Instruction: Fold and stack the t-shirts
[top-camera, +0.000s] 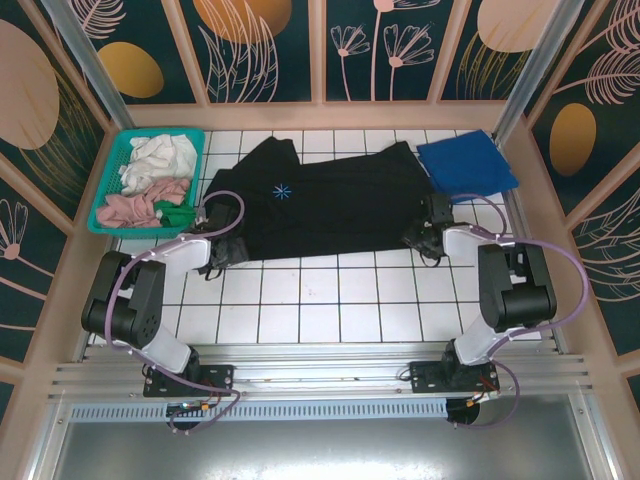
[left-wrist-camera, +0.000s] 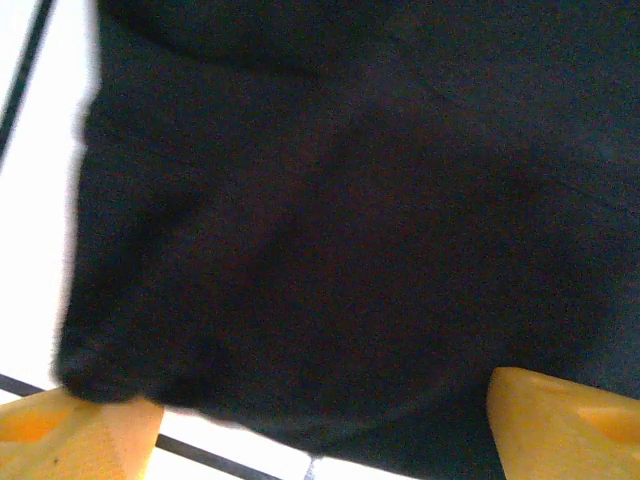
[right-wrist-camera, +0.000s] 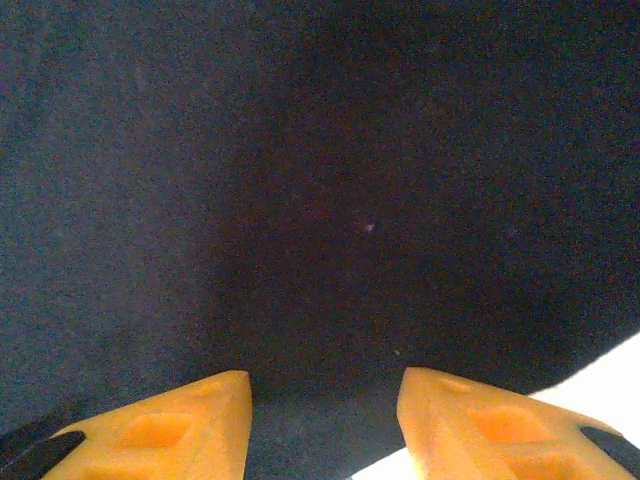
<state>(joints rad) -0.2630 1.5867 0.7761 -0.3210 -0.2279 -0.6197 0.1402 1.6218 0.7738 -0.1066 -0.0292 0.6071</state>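
Black t-shirt (top-camera: 320, 205) lies spread sideways across the tiled worktop (top-camera: 330, 300), chest mark up, unfolded. Blue t-shirt (top-camera: 466, 165) sits as a flat packet at the far right corner, just beside the black one's right end. Basket (top-camera: 98, 205) of other laundry is far left.

Left pincer (top-camera: 228, 248) is at the shirt's near-left edge. In its wrist view the yellow fingers (left-wrist-camera: 70, 435) stand wide, with black cloth between them. Right pincer (top-camera: 428, 235) is at the near-right edge, its fingers (right-wrist-camera: 170, 430) moderately apart, hem lying in the gap, nothing clamped.

Judgement: the step in hand is the first fold of the black shirt, with both pincers placed to take the near edge. The next move calls for closing both on the cloth, then lifting evenly and carrying the edge toward the far side. A one-sided grip would skew the fold.
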